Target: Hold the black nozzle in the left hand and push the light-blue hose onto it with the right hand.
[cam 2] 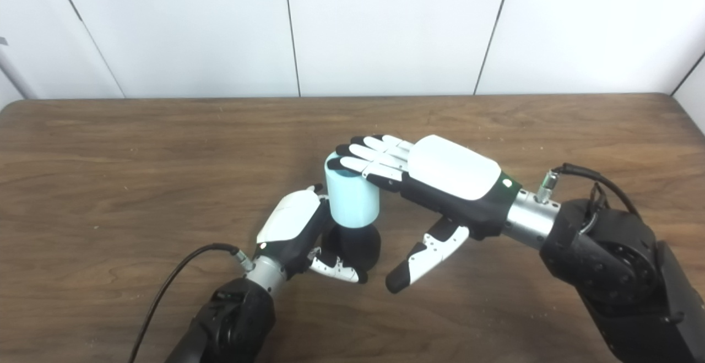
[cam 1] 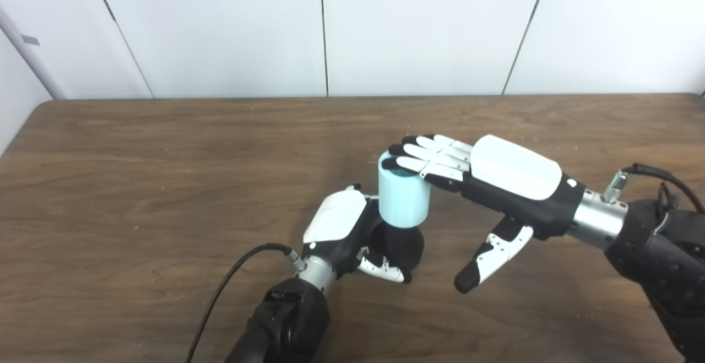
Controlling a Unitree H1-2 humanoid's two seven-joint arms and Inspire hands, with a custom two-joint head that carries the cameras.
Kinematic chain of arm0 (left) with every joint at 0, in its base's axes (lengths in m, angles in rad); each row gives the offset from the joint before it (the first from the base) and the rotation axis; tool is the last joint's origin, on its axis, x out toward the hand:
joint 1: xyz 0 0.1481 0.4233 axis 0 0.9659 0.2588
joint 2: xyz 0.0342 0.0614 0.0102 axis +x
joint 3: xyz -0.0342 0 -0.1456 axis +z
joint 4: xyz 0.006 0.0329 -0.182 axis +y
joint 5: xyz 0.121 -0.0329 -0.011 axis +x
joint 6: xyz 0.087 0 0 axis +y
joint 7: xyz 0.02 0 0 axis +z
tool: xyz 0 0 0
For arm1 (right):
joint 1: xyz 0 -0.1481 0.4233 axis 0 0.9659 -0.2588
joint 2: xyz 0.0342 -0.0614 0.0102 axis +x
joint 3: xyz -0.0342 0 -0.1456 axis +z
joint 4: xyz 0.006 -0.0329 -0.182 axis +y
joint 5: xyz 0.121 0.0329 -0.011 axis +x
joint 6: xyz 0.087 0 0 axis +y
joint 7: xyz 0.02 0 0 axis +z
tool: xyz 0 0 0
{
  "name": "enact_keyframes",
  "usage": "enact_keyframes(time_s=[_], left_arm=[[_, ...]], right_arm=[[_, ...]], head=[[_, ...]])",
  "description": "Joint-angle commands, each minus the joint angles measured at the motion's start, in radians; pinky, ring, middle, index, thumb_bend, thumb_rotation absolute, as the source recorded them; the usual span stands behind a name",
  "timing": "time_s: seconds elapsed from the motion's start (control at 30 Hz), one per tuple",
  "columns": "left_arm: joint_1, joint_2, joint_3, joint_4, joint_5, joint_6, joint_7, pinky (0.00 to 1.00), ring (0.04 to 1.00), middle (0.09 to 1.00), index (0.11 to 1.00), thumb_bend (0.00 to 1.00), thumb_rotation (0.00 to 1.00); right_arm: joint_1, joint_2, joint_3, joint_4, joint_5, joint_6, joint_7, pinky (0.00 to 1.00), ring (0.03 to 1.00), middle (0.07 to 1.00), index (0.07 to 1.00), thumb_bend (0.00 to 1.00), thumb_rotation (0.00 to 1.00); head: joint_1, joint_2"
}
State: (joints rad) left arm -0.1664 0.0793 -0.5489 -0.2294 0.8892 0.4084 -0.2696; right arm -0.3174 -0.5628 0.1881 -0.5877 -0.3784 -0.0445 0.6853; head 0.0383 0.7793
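Note:
The black nozzle (cam 1: 405,244) stands upright on the wooden table, and my left hand (cam 1: 352,231) is shut around it from the left. The light-blue hose (cam 1: 403,200), a short upright cylinder, sits on top of the nozzle. My right hand (cam 1: 484,178) is open, palm down, with its fingers (cam 1: 421,156) flat on the hose's top rim and its thumb hanging free on the side near me. In the right eye view the hose (cam 2: 352,200) and nozzle (cam 2: 352,247) show the same way.
The wooden table (cam 1: 165,175) stretches around both hands. White wall panels (cam 1: 330,27) stand behind its far edge. A black cable (cam 1: 220,291) runs from my left wrist toward the front edge.

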Motion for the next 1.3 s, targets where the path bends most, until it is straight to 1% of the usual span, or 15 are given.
enact_keyframes(time_s=[0.0,0.07,0.2,0.4,0.5,0.53,0.6,0.63,0.67,0.77,0.87,1.0,1.13,1.23,1.27], left_arm=[[0.035,0.022,-0.019,0.067,-0.006,0.036,-0.083,1.0,0.827,0.528,0.474,0.52,0.0],[0.035,0.021,-0.02,0.069,-0.007,0.036,-0.081,1.0,0.784,0.509,0.484,0.52,0.0],[0.037,0.02,-0.021,0.069,-0.006,0.037,-0.081,1.0,0.777,0.492,0.493,0.52,0.0],[0.037,0.023,-0.02,0.063,-0.006,0.04,-0.089,1.0,0.861,0.525,0.476,0.52,0.0],[0.038,0.024,-0.018,0.062,-0.007,0.039,-0.089,1.0,0.831,0.526,0.475,0.52,0.0],[0.038,0.023,-0.018,0.062,-0.008,0.039,-0.089,1.0,0.803,0.521,0.478,0.52,0.0],[0.038,0.022,-0.018,0.063,-0.007,0.04,-0.089,1.0,0.793,0.517,0.48,0.52,0.0],[0.038,0.021,-0.018,0.062,-0.007,0.041,-0.09,1.0,0.816,0.52,0.478,0.52,0.0],[0.038,0.021,-0.018,0.062,-0.006,0.042,-0.09,1.0,0.858,0.525,0.476,0.52,0.0],[0.039,0.02,-0.019,0.06,-0.003,0.043,-0.091,1.0,0.888,0.53,0.473,0.52,0.0],[0.042,0.022,-0.018,0.056,-0.005,0.044,-0.093,1.0,0.855,0.531,0.473,0.52,0.0],[0.043,0.024,-0.016,0.055,-0.006,0.045,-0.096,1.0,0.811,0.531,0.473,0.52,0.0],[0.041,0.025,-0.015,0.05,-0.004,0.046,-0.101,1.0,0.792,0.523,0.477,0.52,0.0],[0.04,0.026,-0.013,0.046,-0.004,0.046,-0.103,1.0,0.797,0.519,0.479,0.52,0.0],[0.04,0.026,-0.012,0.045,-0.006,0.045,-0.103,1.0,0.782,0.516,0.481,0.52,0.0]], right_arm=[[-0.031,-0.009,-0.002,-0.031,0.009,-0.024,-0.014,1.0,1.0,1.0,0.961,0.7,1.0],[-0.034,-0.01,0.001,-0.035,0.01,-0.026,-0.012,1.0,1.0,1.0,0.962,0.7,1.0],[-0.041,-0.014,0.009,-0.037,0.004,-0.034,-0.009,1.0,1.0,1.0,0.961,0.69,1.0],[-0.042,-0.023,0.013,-0.026,-0.005,-0.05,-0.008,1.0,1.0,1.0,0.948,0.69,1.0],[-0.051,-0.029,0.009,-0.021,0.001,-0.045,-0.004,1.0,1.0,1.0,0.947,0.7,1.0],[-0.053,-0.031,0.007,-0.02,0.002,-0.042,-0.004,1.0,1.0,1.0,0.947,0.7,1.0],[-0.051,-0.033,0.004,-0.019,0.003,-0.041,-0.006,1.0,1.0,1.0,0.947,0.7,1.0],[-0.046,-0.033,0.003,-0.018,0.001,-0.044,-0.009,1.0,1.0,1.0,0.946,0.7,1.0],[-0.042,-0.033,0.003,-0.018,-0.001,-0.046,-0.011,1.0,1.0,1.0,0.944,0.7,1.0],[-0.029,-0.034,0.001,-0.009,-0.008,-0.058,-0.018,1.0,1.0,1.0,0.941,0.7,1.0],[-0.016,-0.036,-0.001,0.003,-0.013,-0.067,-0.024,1.0,1.0,1.0,0.938,0.7,1.0],[-0.003,-0.042,-0.005,0.016,-0.015,-0.062,-0.028,1.0,1.0,1.0,0.938,0.7,1.0],[0.009,-0.048,-0.008,0.021,-0.021,-0.055,-0.031,1.0,1.0,1.0,0.938,0.7,1.0],[0.023,-0.051,-0.009,0.032,-0.031,-0.061,-0.037,1.0,1.0,1.0,0.939,0.7,1.0],[0.03,-0.053,-0.009,0.04,-0.037,-0.067,-0.042,1.0,1.0,1.0,0.939,0.7,1.0]], head=[[-0.002,0.002],[-0.001,0.004],[0.0,0.005],[-0.003,0.007],[-0.002,0.008],[-0.002,0.008],[-0.004,0.009],[-0.002,0.01],[-0.002,0.01],[-0.001,0.012],[-0.003,0.011],[-0.001,0.013],[-0.001,0.016],[0.002,0.017],[0.001,0.017]])
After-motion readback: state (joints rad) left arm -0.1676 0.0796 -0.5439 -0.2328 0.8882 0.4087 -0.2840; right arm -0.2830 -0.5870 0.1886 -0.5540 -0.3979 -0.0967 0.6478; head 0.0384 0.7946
